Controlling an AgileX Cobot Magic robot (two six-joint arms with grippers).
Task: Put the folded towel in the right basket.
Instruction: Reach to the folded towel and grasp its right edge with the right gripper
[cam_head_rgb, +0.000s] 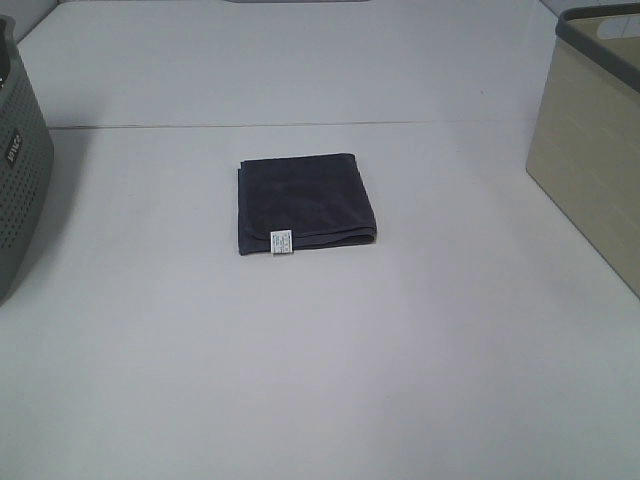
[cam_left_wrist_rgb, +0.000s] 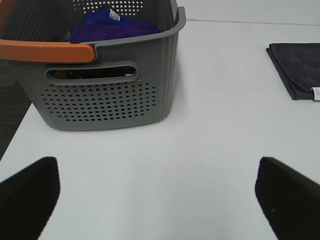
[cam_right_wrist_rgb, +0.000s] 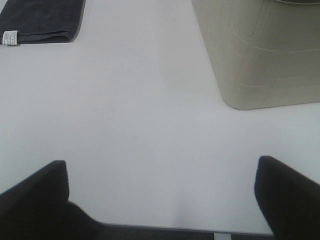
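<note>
A dark grey folded towel (cam_head_rgb: 305, 203) with a small white tag lies flat in the middle of the white table. It also shows in the left wrist view (cam_left_wrist_rgb: 297, 70) and in the right wrist view (cam_right_wrist_rgb: 42, 20). The right basket (cam_head_rgb: 590, 140) is beige with a grey rim and stands at the right edge; the right wrist view shows its wall (cam_right_wrist_rgb: 260, 55). Neither gripper shows in the high view. My left gripper (cam_left_wrist_rgb: 157, 200) is open and empty over bare table. My right gripper (cam_right_wrist_rgb: 160, 200) is open and empty near the table's front edge.
A grey perforated basket (cam_head_rgb: 20, 170) stands at the left edge. In the left wrist view this basket (cam_left_wrist_rgb: 100, 95) has an orange handle and holds blue and purple towels (cam_left_wrist_rgb: 115, 27). The table's front edge shows in the right wrist view (cam_right_wrist_rgb: 165, 229).
</note>
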